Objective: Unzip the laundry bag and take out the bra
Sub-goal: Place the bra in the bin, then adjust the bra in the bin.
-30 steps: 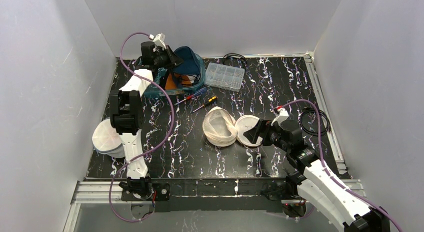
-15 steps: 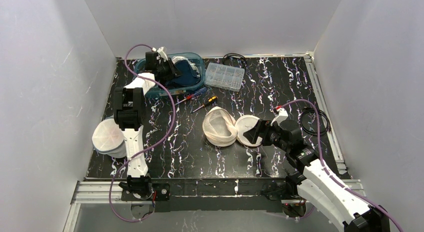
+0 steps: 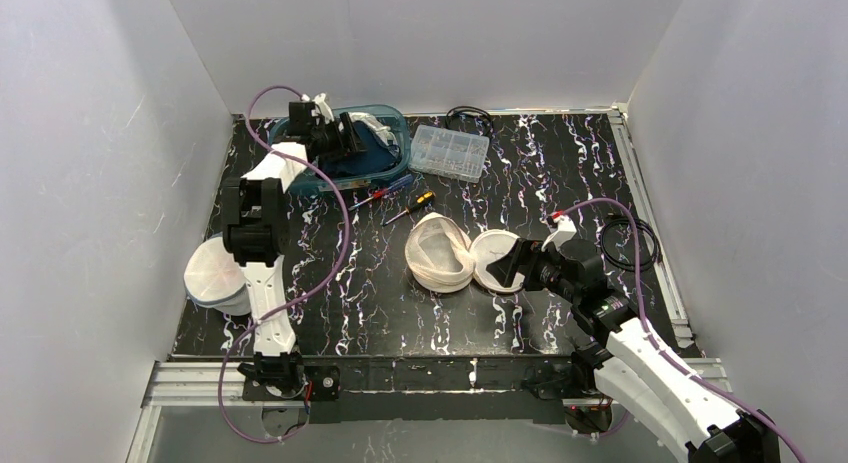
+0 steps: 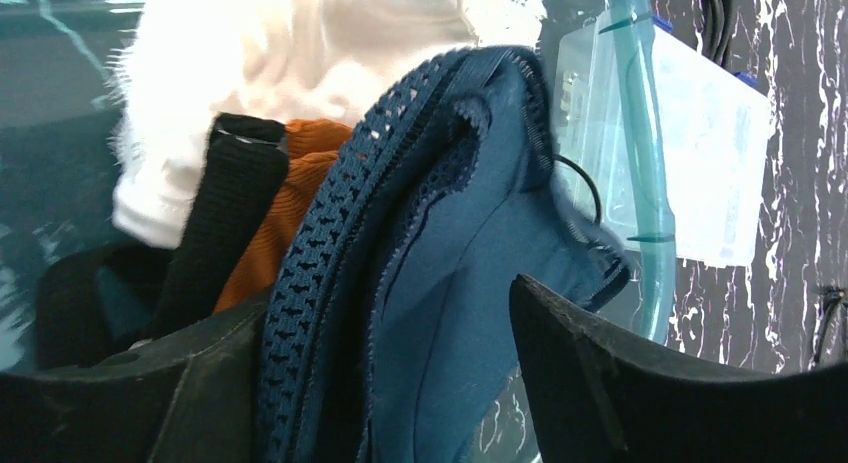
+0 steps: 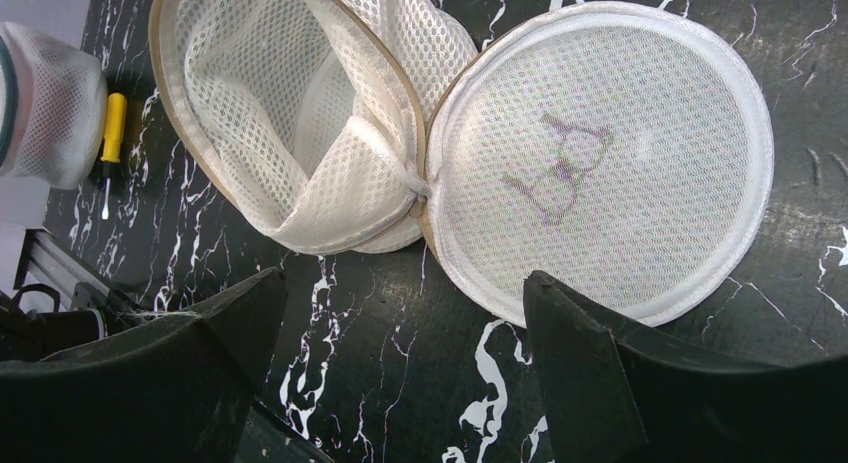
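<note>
Both arms are built of white, boxy shell links joined by black cylindrical joints. The left arm [image 3: 268, 283] ends in a black base [image 3: 272, 369] with a small red dot beside it, and the right arm [image 3: 650, 368] has a black base of the same kind. A purple cable [image 3: 346, 231] loops loosely beside the left arm, and a second purple cable [image 3: 638, 268] runs beside the right arm. Each wrist carries a small white mount. The left tool [image 3: 348, 141] and right tool [image 3: 507, 267] are matte black. Close up, the left tool's fingers [image 4: 620, 393] and the right tool's fingers [image 5: 590, 383] are broad, wedge-shaped plates.
</note>
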You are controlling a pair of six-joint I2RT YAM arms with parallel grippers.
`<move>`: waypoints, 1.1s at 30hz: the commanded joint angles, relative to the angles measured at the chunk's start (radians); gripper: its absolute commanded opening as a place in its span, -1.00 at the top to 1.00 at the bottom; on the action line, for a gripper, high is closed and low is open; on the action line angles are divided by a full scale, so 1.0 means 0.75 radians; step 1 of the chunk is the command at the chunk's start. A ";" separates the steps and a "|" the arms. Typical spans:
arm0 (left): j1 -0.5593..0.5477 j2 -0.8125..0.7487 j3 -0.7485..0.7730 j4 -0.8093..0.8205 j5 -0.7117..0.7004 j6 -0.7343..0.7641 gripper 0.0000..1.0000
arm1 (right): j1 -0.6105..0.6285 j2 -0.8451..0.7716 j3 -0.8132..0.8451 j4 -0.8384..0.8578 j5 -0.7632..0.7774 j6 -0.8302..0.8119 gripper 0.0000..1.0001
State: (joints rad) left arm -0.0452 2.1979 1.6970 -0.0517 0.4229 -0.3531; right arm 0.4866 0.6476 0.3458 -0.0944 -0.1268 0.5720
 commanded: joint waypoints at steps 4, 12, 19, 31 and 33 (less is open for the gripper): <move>0.002 -0.377 -0.041 -0.139 -0.185 0.096 -0.45 | 0.007 -0.007 0.021 0.060 -0.021 -0.011 -0.91; -0.006 -0.460 -0.114 -0.098 -0.137 -0.018 -0.43 | 0.007 0.002 0.018 0.064 -0.041 -0.003 -0.90; -0.019 -0.426 -0.122 -0.063 -0.105 -0.021 -0.34 | 0.007 -0.043 0.001 0.025 -0.017 0.000 -0.90; -0.026 -0.082 0.125 -0.294 -0.204 0.026 0.64 | 0.006 0.000 -0.009 0.048 -0.004 -0.004 -0.91; -0.027 -0.040 0.152 -0.288 -0.205 0.015 0.70 | 0.007 0.006 -0.007 0.047 0.001 -0.009 -0.91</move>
State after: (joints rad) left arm -0.0639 2.1418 1.7481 -0.2245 0.2905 -0.3477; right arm 0.4866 0.6441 0.3454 -0.0994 -0.1379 0.5735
